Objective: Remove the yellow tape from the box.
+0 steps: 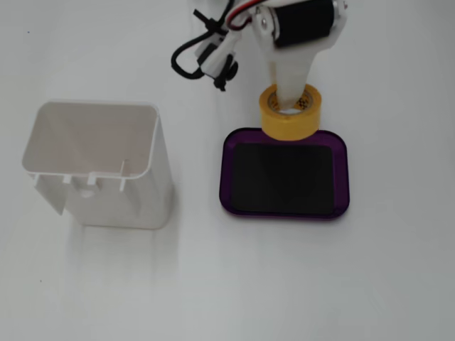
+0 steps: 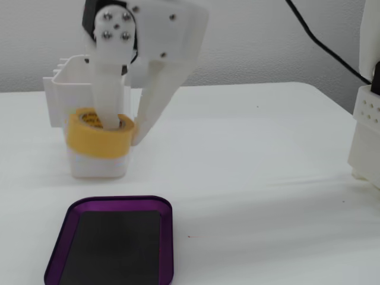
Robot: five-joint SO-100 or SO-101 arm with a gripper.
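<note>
Matte white plastic hand (image 2: 122, 133) grasping round yellow tape (image 2: 99, 138) aloft, glossy purple rounded box (image 2: 60, 227) below, flat black floor

The white gripper (image 1: 290, 99) points down from the arm's black motor block. Its 2 fingers are closed on the wall of the yellow tape (image 1: 290, 122): 1 finger (image 2: 108, 110) goes down through the roll's hole, the other presses outside, and the roll hangs lifted.

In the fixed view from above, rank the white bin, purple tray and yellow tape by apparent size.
1. White bin, though it stands taller, nearer the camera.
2. Purple tray.
3. Yellow tape, held by the claw.
</note>
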